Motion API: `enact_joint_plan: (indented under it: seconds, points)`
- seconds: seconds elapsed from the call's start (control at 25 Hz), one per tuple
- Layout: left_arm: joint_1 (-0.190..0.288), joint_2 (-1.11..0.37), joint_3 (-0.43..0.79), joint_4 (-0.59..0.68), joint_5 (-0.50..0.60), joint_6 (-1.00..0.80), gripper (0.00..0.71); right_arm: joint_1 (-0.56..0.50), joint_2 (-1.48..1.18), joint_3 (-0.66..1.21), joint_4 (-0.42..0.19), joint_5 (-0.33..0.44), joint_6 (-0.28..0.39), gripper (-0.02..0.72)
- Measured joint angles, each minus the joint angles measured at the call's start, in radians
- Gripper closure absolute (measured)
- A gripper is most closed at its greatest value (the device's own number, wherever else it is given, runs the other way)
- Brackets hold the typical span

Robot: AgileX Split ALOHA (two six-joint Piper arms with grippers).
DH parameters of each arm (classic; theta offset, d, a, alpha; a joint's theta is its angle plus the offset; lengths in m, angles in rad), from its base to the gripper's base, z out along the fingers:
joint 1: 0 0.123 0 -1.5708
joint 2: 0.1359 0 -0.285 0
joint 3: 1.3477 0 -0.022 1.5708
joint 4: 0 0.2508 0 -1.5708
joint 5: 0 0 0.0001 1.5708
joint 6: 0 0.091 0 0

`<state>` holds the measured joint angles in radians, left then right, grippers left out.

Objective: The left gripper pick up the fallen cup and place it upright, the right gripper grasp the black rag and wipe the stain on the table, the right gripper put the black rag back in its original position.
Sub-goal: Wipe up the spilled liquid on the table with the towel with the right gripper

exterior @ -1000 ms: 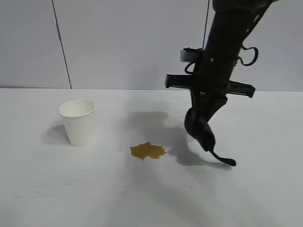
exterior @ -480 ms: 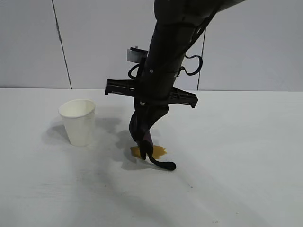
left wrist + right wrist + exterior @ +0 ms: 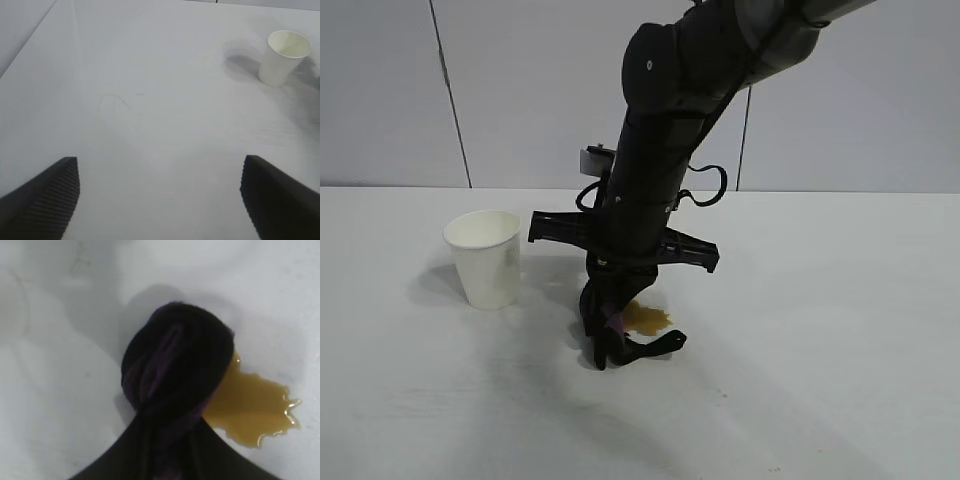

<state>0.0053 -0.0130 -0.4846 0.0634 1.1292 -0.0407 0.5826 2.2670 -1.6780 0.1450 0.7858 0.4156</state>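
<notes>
The white paper cup [image 3: 486, 257] stands upright on the table [image 3: 840, 360] at the left; it also shows in the left wrist view [image 3: 283, 57]. My right gripper [image 3: 604, 322] is shut on the black rag [image 3: 612, 337] and presses it onto the table at the left edge of the amber stain [image 3: 648, 317]. In the right wrist view the rag [image 3: 175, 370] with purple folds covers one side of the stain [image 3: 250, 410]. The rag's strap tail [image 3: 660, 343] lies on the table. My left gripper [image 3: 160, 195] is open and empty above bare table, far from the cup.
A grey wall [image 3: 520, 90] with vertical seams stands behind the table. The right arm [image 3: 670, 150] leans in from the upper right over the middle of the table.
The right arm has carried the rag leftward and down, from right of the stain onto its left edge. The rag now touches the table. The cup has not moved.
</notes>
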Motion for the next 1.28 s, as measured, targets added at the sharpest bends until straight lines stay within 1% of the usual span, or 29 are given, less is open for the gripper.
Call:
enact_joint_plan:
  seconds: [0.4, 0.6, 0.76, 0.92, 1.0, 1.08, 1.16, 1.2, 1.28]
  points:
    - [0.0, 0.0, 0.0, 0.0, 0.0, 0.0, 0.08, 0.0, 0.002, -0.01, -0.009, 0.01, 0.002, 0.624]
    - [0.0, 0.0, 0.0, 0.0, 0.0, 0.0, 0.08, 0.0, 0.002, -0.011, -0.083, 0.082, 0.002, 0.624]
    - [0.0, 0.0, 0.0, 0.0, 0.0, 0.0, 0.08, 0.0, 0.002, -0.016, -0.119, 0.124, 0.002, 0.624]
    - [0.0, 0.0, 0.0, 0.0, 0.0, 0.0, 0.08, 0.0, 0.002, -0.018, -0.181, 0.171, 0.001, 0.624]
    - [0.0, 0.0, 0.0, 0.0, 0.0, 0.0, 0.08, 0.0, 0.002, -0.019, -0.202, 0.192, 0.001, 0.624]
    - [0.0, 0.0, 0.0, 0.0, 0.0, 0.0, 0.08, 0.0, 0.002, -0.02, -0.206, 0.198, 0.001, 0.624]
    - [0.0, 0.0, 0.0, 0.0, 0.0, 0.0, 0.08, 0.0, 0.002, -0.021, -0.194, 0.2, 0.001, 0.624]
    - [0.0, 0.0, 0.0, 0.0, 0.0, 0.0, 0.08, -0.001, 0.002, -0.021, -0.181, 0.199, 0.001, 0.624]
    - [0.0, 0.0, 0.0, 0.0, 0.0, 0.0, 0.08, -0.002, 0.002, -0.021, -0.129, 0.187, 0.001, 0.624]
